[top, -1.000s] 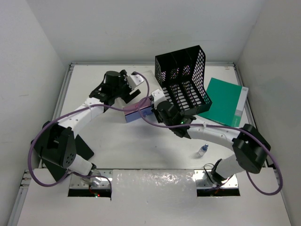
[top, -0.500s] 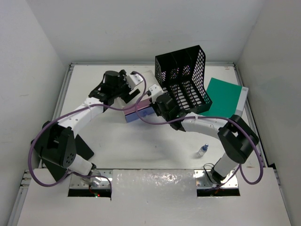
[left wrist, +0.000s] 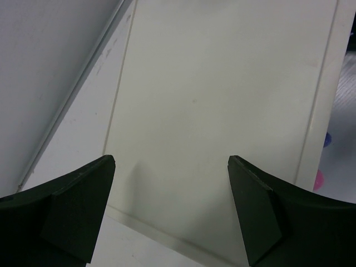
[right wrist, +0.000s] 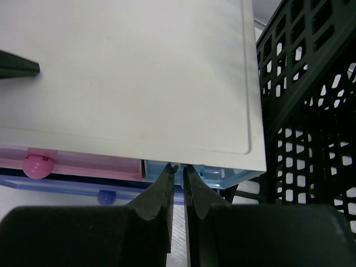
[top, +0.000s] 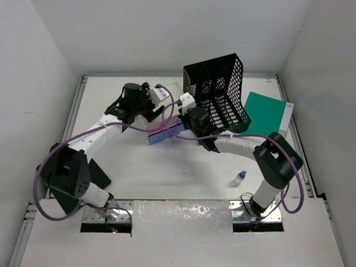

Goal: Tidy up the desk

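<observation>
- A plain white back wall (top: pixel 167 33) closes the far side.
- A left wall (top: pixel 28 83) and a right wall (top: pixel 328 67), both white, angle in toward it.
- Light is soft and even.

**Left jaws wide, right jaws nearly closed**

The left arm (top: pixel 94 133) reaches forward and inward. The left gripper (left wrist: pixel 171 167) points downward with its fingers spread wide apart. The right arm (top: pixel 245 147) stretches leftward with its elbow bent. The right gripper (right wrist: pixel 179 169) has its fingers almost together, a thin slit between them.
</observation>
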Controlling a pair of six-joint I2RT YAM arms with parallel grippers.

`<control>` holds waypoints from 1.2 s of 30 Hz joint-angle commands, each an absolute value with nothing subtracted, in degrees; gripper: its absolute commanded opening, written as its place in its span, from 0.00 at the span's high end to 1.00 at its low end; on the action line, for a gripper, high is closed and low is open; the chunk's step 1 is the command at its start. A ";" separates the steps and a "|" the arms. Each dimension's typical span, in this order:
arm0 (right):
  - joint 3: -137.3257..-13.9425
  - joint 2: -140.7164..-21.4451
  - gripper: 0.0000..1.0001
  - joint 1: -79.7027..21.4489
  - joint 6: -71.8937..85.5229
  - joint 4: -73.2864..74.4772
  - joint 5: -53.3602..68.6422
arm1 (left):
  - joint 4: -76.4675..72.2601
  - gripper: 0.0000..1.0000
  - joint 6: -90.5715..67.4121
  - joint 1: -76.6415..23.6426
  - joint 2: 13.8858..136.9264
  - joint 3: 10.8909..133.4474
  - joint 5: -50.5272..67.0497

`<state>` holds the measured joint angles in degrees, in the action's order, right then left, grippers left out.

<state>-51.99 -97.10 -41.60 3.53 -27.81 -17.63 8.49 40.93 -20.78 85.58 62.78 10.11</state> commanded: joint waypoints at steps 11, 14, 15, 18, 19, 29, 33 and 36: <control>-49.66 -90.86 0.59 -52.37 9.90 -30.76 -15.73 | 19.95 0.10 27.78 -20.74 84.20 74.78 4.76; -50.79 -93.42 0.58 -52.65 15.71 -32.95 -16.26 | 21.53 0.08 24.18 -18.74 83.50 77.95 0.80; -51.67 -95.52 0.58 -52.73 16.25 -32.70 -17.56 | 22.58 0.08 22.78 -17.68 82.89 80.13 0.97; -54.40 -98.08 0.58 -52.91 18.02 -31.99 -19.51 | 24.52 0.07 21.45 -11.79 82.09 83.05 4.65; -54.93 -99.57 0.58 -52.91 18.10 -32.25 -19.42 | 24.78 0.07 21.45 -10.65 81.83 83.23 5.96; -61.52 -104.76 0.64 -53.09 19.16 -30.68 -24.34 | 22.15 0.06 23.29 -7.30 79.89 76.56 4.92; -65.03 -106.70 0.70 -53.09 21.62 -26.38 -28.38 | 21.18 0.06 23.73 -6.68 79.98 75.15 4.83; -65.82 -107.49 0.71 -53.17 22.85 -25.58 -28.48 | 21.01 0.06 23.99 -6.42 79.98 74.97 4.83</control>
